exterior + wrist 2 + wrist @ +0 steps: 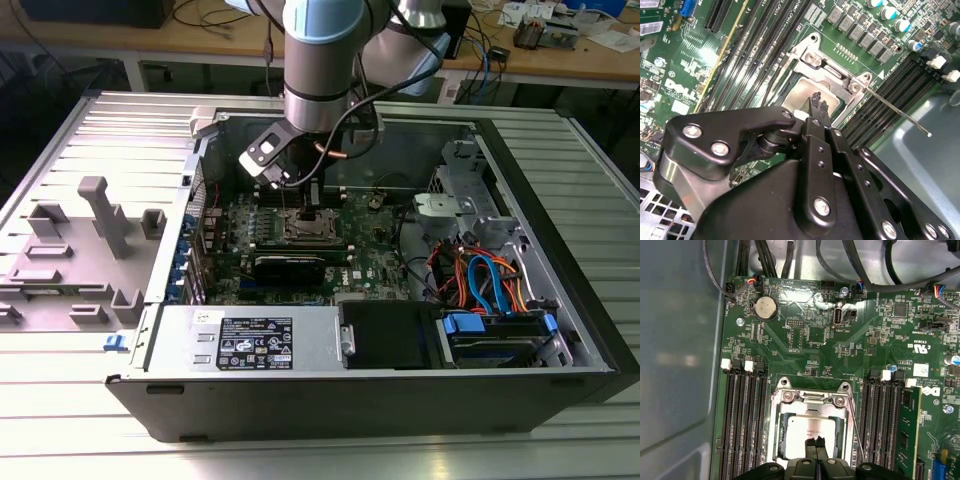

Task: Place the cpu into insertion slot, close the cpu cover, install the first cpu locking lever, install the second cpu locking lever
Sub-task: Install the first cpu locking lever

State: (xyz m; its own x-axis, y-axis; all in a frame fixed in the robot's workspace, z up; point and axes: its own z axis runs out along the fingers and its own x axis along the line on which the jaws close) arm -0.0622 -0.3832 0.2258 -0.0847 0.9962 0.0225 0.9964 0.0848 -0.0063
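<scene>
The gripper (814, 442) hides the near edge of the cpu (801, 432) and the insertion slot (775, 440) in the first wrist view, where the picture's edge also cuts the slot off.

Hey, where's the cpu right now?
In the first wrist view the cpu lies in the insertion slot, between the two banks of memory slots, with the gripper poised over it.

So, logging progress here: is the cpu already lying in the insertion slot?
Yes, in the first wrist view the pale cpu lies inside the insertion slot under the tool.
</scene>
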